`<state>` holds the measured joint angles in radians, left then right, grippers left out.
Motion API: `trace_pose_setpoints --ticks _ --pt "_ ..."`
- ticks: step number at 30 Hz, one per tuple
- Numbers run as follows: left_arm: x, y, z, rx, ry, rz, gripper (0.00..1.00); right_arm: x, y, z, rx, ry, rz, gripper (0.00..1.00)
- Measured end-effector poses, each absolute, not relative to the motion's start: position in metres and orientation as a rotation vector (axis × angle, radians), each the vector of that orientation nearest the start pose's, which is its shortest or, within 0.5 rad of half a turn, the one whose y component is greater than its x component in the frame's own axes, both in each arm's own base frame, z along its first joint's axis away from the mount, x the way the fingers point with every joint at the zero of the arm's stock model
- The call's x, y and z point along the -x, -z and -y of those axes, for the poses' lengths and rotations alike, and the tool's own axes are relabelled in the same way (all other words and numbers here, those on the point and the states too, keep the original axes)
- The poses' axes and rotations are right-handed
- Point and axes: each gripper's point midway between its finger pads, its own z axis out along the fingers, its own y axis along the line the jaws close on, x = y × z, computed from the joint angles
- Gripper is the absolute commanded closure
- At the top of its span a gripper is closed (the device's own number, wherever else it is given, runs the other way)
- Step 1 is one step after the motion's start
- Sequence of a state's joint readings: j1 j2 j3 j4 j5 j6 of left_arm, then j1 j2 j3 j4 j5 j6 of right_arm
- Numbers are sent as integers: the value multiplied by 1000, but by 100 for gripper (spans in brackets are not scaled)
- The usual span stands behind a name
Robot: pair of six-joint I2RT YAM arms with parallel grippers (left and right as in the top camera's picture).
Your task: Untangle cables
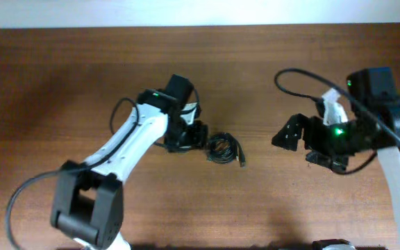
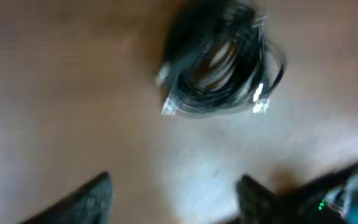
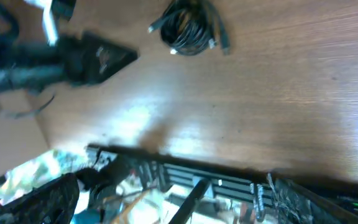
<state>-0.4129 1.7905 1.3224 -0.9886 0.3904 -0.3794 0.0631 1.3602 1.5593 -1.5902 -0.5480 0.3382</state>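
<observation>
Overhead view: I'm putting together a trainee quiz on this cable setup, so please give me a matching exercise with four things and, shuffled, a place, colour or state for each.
Things
1. coil of black cables
2. left gripper
3. right gripper
4. table

Descriptions
A. jaws wide open, set well away from the coil
B. brown wood grain
C. lying on the table between the two grippers
D. close beside the coil, nothing between its fingers

Pairs: 1-C, 2-D, 3-A, 4-B

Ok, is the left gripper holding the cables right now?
No, in the left wrist view the cables lie coiled on the table, ahead of the open left gripper, with bare wood between them.
</observation>
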Motion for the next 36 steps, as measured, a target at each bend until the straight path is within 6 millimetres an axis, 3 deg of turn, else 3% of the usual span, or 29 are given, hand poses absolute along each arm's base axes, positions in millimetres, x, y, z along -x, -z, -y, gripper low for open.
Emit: trace_pose_setpoints --ticks 2,8,10,12,17,18,22,25,27,29,32,36 --pt "-305 -70 216 -10 642 -3104 37 -228 -255 -113 -283 -903 -2976 1" --pt "-318 -27 247 199 545 -3090 43 -229 -243 -156 2 -951 -3031 2" --pt "-314 -15 259 200 533 -3102 60 -232 -242 -163 45 -960 -3016 2" --pt "-312 -10 263 203 526 -3106 69 -231 -242 -165 53 -964 -3015 1" --pt "-316 -8 257 223 467 -3090 100 -231 -242 -165 52 -965 -3016 1" --pt "-316 -8 255 219 457 -3094 100 -231 -242 -165 52 -965 -3016 1" --pt "-314 -31 243 113 368 -3160 100 -232 -242 -165 55 -965 -3009 2" --pt "-320 -70 244 12 338 -3178 100 -234 -242 -165 57 -966 -3004 1" --pt "-328 -106 248 -35 353 -3149 96 -234 -242 -166 57 -966 -3003 1" --pt "-329 -127 249 -54 358 -3141 94 -237 -243 -166 64 -967 -2988 1" --pt "-332 -140 251 -65 371 -3123 94 -245 -242 -165 32 -935 -2966 2" --pt "-324 -138 240 -57 295 -3158 92 -264 -239 -159 -64 -844 -2925 1"
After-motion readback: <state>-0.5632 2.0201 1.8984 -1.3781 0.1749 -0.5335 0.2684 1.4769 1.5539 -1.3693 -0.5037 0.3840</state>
